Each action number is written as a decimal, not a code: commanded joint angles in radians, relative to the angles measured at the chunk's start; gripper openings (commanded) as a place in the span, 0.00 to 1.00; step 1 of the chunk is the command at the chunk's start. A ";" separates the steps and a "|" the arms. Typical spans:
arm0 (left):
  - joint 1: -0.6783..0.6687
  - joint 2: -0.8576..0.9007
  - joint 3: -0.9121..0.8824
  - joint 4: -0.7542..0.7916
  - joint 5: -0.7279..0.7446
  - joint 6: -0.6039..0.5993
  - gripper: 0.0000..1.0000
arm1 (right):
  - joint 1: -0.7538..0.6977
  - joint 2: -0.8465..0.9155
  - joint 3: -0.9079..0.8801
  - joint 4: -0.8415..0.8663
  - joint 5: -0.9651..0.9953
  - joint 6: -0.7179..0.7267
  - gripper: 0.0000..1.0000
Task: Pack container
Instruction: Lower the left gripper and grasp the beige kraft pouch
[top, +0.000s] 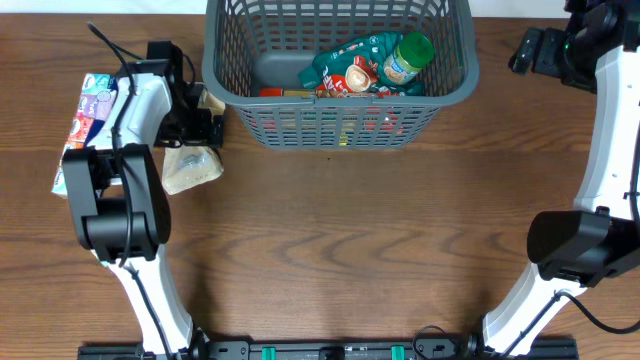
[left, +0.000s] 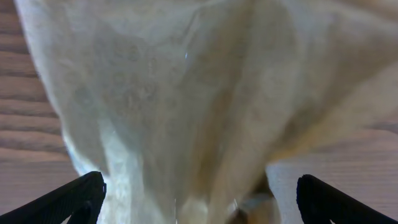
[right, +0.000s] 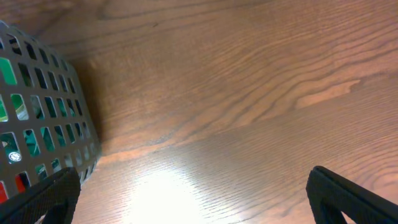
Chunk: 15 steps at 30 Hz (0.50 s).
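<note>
The dark grey slotted basket stands at the back middle of the table and shows at the left of the right wrist view. It holds a green packet, a jar with a green lid and red items. My left gripper is open just left of the basket, over a pale translucent packet. In the left wrist view the packet fills the frame between the spread fingers. My right gripper is open and empty, right of the basket.
A colourful printed packet lies at the far left, partly under the left arm. Bare wooden table spans the front and the area right of the basket. Both arm bases stand at the front edge.
</note>
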 joint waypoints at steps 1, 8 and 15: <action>0.003 0.043 0.001 0.003 0.002 0.013 0.99 | -0.003 0.008 -0.003 -0.001 -0.004 -0.019 0.99; 0.003 0.071 0.001 0.002 0.001 0.013 0.99 | -0.003 0.008 -0.003 -0.007 -0.003 -0.019 0.99; 0.003 0.069 0.002 -0.012 -0.002 0.013 0.83 | -0.003 0.008 -0.003 -0.025 -0.003 -0.026 0.99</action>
